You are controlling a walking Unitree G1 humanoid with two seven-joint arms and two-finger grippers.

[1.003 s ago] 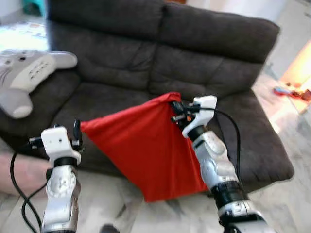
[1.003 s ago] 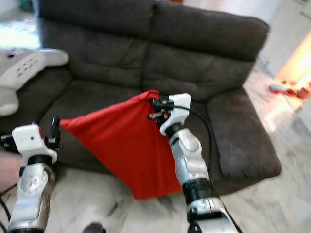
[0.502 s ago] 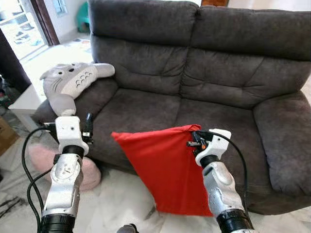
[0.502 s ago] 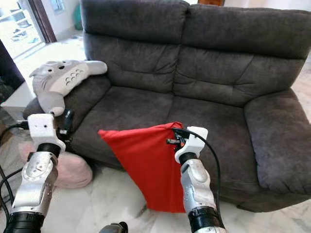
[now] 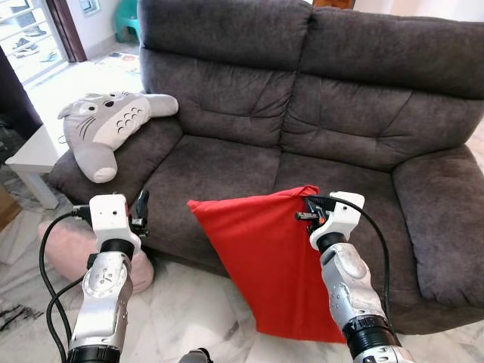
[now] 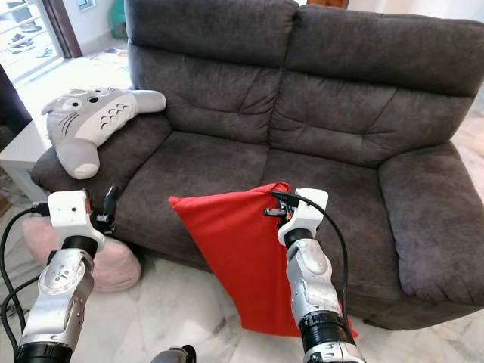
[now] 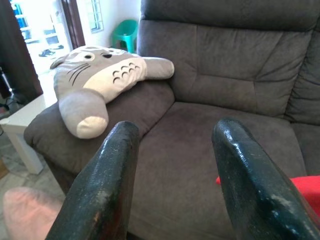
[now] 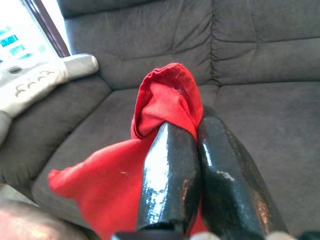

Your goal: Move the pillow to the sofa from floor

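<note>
Pinching one upper corner of the flat red fabric pillow (image 5: 276, 265), the right gripper (image 8: 192, 165) is holding its two black fingers (image 8: 167, 175) closed tight on a bunched fold of the cloth, raised in front of the seat of the dark grey two-seat fabric sofa (image 5: 325, 98). Hanging from that pinched corner, the pillow is draping down in a slanted diamond, its far corner pointing toward 9 o'clock across the front edge of the seat cushion and its lowest point dangling at about 6 o'clock, close over the pale marble floor (image 5: 189, 310). Out at 9 o'clock from the pillow and well apart from it, the left gripper (image 7: 172, 150) is hovering with its fingers spread wide and gripping nothing, aimed at the left seat cushion. Beyond it, toward 10 o'clock, a grey and white cat-like plush toy (image 5: 106, 128) is lying over the sofa's armrest. Below that armrest, a round pale pink cushion (image 5: 64, 246) is sitting on the floor, and a low white table (image 5: 30, 155) is standing just beside the sofa's end.
</note>
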